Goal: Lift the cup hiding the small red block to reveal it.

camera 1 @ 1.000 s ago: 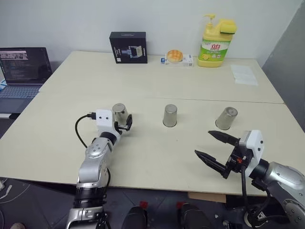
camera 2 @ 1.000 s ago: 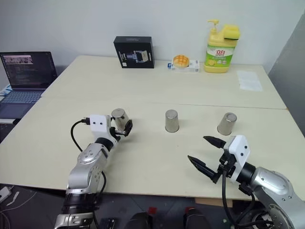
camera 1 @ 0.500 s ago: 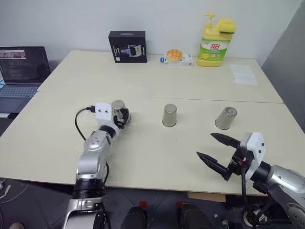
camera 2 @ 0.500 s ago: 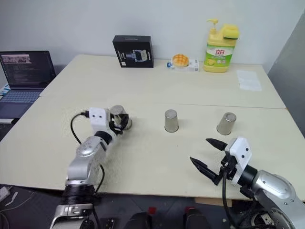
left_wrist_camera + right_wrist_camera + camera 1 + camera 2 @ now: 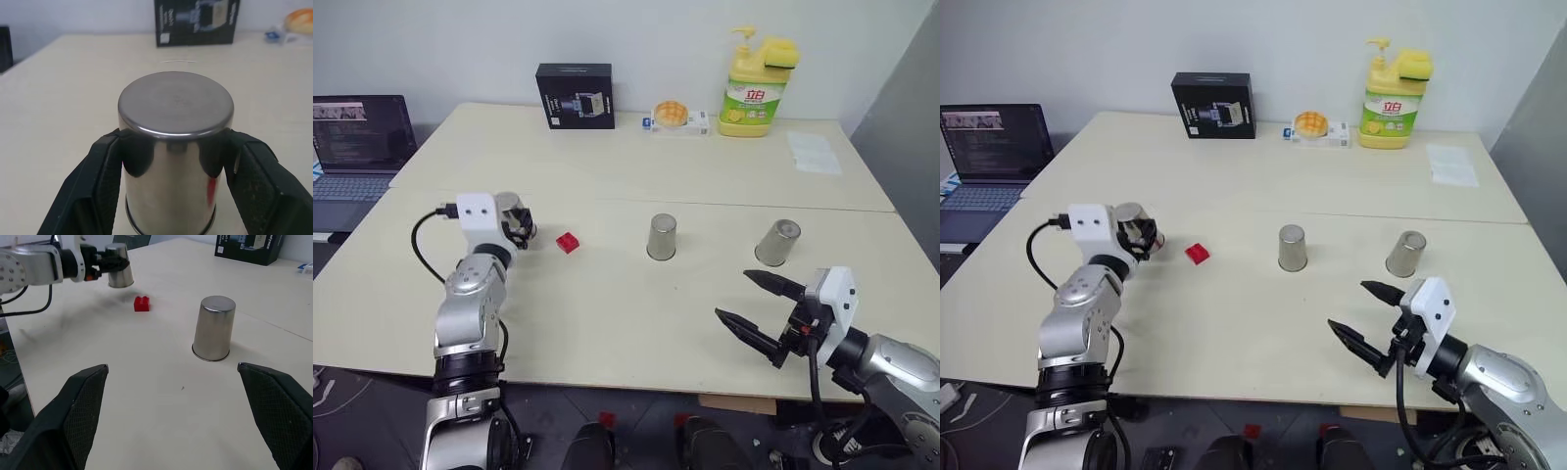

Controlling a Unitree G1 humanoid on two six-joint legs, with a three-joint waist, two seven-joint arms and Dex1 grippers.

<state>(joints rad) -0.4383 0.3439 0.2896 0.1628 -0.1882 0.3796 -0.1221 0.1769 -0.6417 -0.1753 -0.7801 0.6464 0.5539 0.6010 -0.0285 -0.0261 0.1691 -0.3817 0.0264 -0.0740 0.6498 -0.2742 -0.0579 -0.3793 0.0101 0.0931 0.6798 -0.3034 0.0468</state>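
Observation:
My left gripper (image 5: pixel 516 224) is shut on a shiny steel cup (image 5: pixel 508 209), upside down and held just off the table. In the left wrist view that cup (image 5: pixel 176 147) sits between both black fingers (image 5: pixel 93 191). The small red block (image 5: pixel 568 243) lies uncovered on the table just right of the held cup, and I see the block (image 5: pixel 142 303) again in the right wrist view. A second upturned cup (image 5: pixel 662 237) stands mid-table and a third cup (image 5: pixel 777 242) further right. My right gripper (image 5: pixel 732 295) hovers open near the front edge, holding nothing.
A laptop (image 5: pixel 357 142) sits at the far left. Along the back of the table (image 5: pixel 607 323) stand a black box (image 5: pixel 575 96), a small packaged bun (image 5: pixel 675 117) and a yellow soap bottle (image 5: pixel 754 83). A paper sheet (image 5: pixel 815 152) lies back right.
My left gripper shut on the left cup and carried it left and slightly up, uncovering the red block where the cup stood. The right arm stayed put.

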